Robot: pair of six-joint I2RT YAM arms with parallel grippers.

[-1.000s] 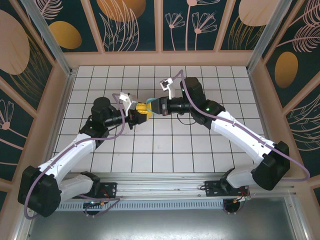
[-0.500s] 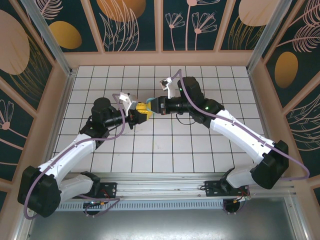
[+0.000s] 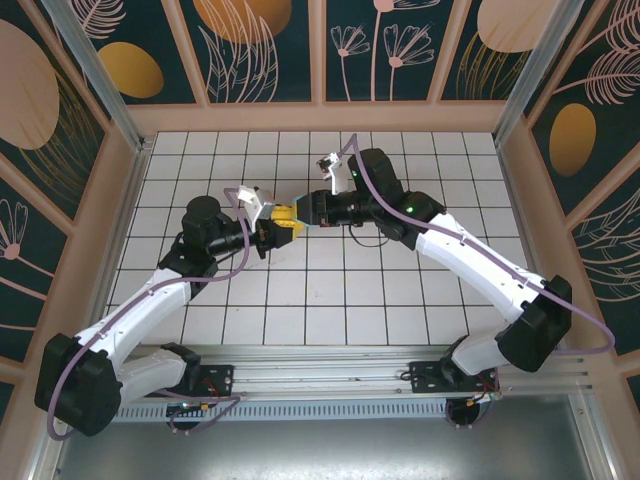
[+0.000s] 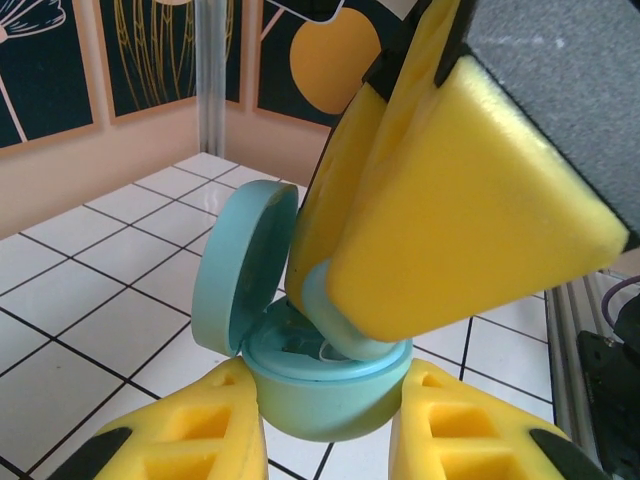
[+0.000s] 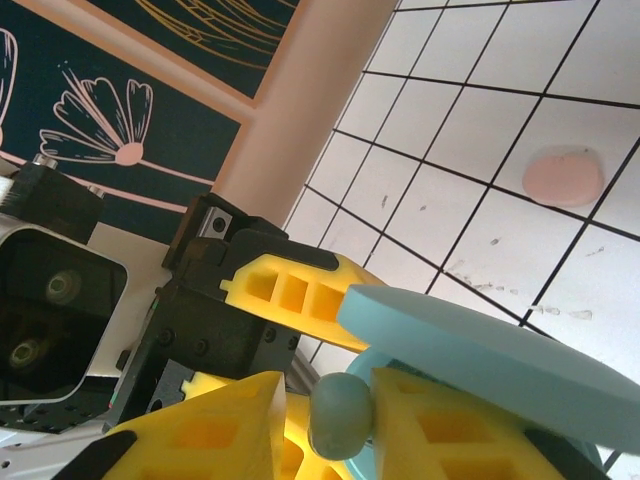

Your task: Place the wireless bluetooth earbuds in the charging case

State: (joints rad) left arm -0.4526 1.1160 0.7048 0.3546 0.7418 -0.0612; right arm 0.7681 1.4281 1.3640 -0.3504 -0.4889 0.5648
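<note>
My left gripper [image 4: 325,405] is shut on the round teal charging case [image 4: 320,395], one yellow finger on each side of its base. The case's lid [image 4: 240,265] stands open to the left. My right gripper [image 5: 330,400] reaches into the open case from above, its yellow fingers [image 4: 450,220] looming over the left wrist view. A teal earbud [image 5: 340,415] sits between them, touching the right-hand finger with a small gap to the other. The earbud [image 4: 345,325] rests at the case's rim, partly inside. The two grippers meet mid-table [image 3: 288,217].
A pale pink oval piece [image 5: 563,177] lies alone on a white tile beyond the case. Wooden walls with dark floral panels [image 3: 320,50] ring the tiled floor [image 3: 330,290]. Both arms cross the middle of the table.
The right arm has shifted a little left and toward the left gripper. Its jaws have widened slightly around the earbud. The left arm and the case have stayed put.
</note>
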